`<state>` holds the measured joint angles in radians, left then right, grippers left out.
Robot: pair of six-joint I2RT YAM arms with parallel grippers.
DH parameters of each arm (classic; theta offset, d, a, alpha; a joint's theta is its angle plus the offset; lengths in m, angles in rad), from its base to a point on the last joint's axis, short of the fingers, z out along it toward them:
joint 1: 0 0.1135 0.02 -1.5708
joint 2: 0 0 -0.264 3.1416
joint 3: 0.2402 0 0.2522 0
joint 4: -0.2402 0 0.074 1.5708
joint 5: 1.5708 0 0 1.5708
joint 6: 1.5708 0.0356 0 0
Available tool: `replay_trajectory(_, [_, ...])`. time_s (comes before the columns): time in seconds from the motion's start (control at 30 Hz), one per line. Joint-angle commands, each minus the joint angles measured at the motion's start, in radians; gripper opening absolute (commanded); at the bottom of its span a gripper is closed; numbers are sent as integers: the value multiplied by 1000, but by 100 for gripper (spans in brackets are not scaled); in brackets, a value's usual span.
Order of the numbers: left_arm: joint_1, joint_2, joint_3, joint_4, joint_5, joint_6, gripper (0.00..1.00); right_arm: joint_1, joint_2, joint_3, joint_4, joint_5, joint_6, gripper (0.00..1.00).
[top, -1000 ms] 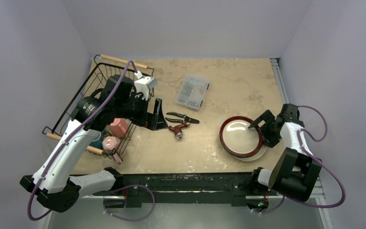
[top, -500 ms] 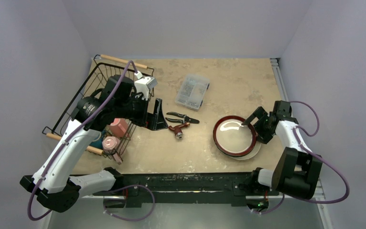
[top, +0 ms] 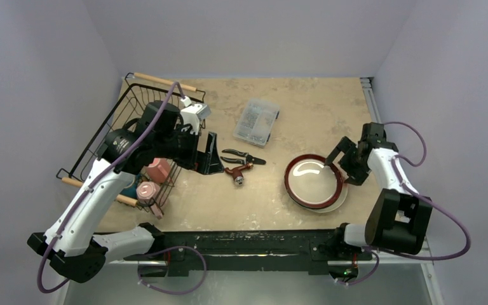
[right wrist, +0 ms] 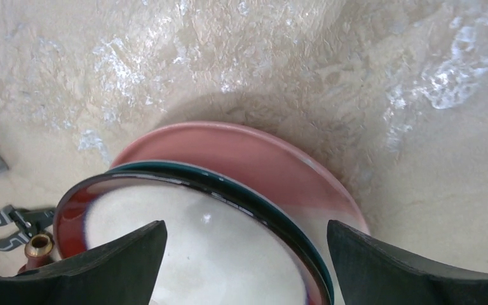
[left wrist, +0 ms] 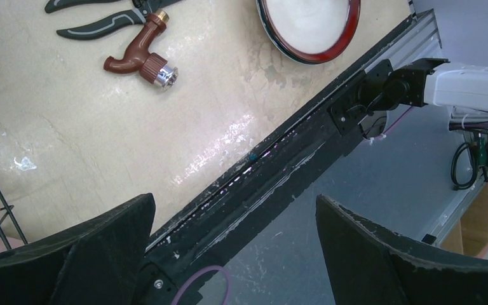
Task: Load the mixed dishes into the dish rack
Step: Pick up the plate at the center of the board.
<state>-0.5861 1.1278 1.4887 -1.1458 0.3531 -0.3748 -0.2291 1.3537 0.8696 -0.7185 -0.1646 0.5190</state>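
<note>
- My right fingers (right wrist: 406, 267) stand wide apart, one on each side of the far-right edge of the round red-and-black-rimmed ceramic plate (top: 311, 181), and they clamp nothing.
- That plate rests off-centre on a paler pink plate (right wrist: 260, 152). Both lie on the tan desk (top: 318, 108), well apart from the rack.
- My left fingers (left wrist: 95, 254) are spread too, with nothing between them. They hang by the right-hand wall of the large black wire dish rack (top: 111, 121) with wooden rod handles.
- Two pink ceramic mugs (top: 159, 168) sit in the rack's near corner.
- Black-handled pliers (top: 244, 155) and a brown-handled tool (left wrist: 136, 57) with a metal end lie between the rack and the plates.
- A clear plastic compartment box (top: 256, 121) lies farther back.
</note>
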Motion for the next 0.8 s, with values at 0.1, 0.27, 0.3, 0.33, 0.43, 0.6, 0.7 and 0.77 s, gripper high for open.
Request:
replay_trajectory(0.1, [-5, 32, -73, 87, 66, -28, 92, 3, -101, 76, -119, 38, -46, 99])
replay_trajectory(0.27, [-8, 107, -134, 244, 153, -119, 84, 3, -109, 108, -175, 117, -104, 99])
replay_trajectory(0.3, [-10, 124, -151, 296, 162, -142, 83, 2, -115, 117, -184, 127, -110, 99])
replay_trajectory(0.33, [-13, 140, -173, 352, 164, -168, 81, 3, -122, 124, -187, 129, -116, 98])
replay_trajectory(0.43, [-28, 192, -255, 575, 171, -263, 78, 7, -134, 131, -189, 139, -125, 95])
replay_trajectory(0.6, [-72, 300, -359, 928, 80, -465, 76, 19, -141, 108, -150, 117, -124, 80])
replay_trajectory(0.7, [-115, 370, -388, 1110, 22, -538, 71, 24, -145, 89, -124, 107, -132, 74])
replay_trajectory(0.77, [-157, 415, -379, 1192, -26, -540, 64, 27, -147, 76, -105, 95, -141, 70])
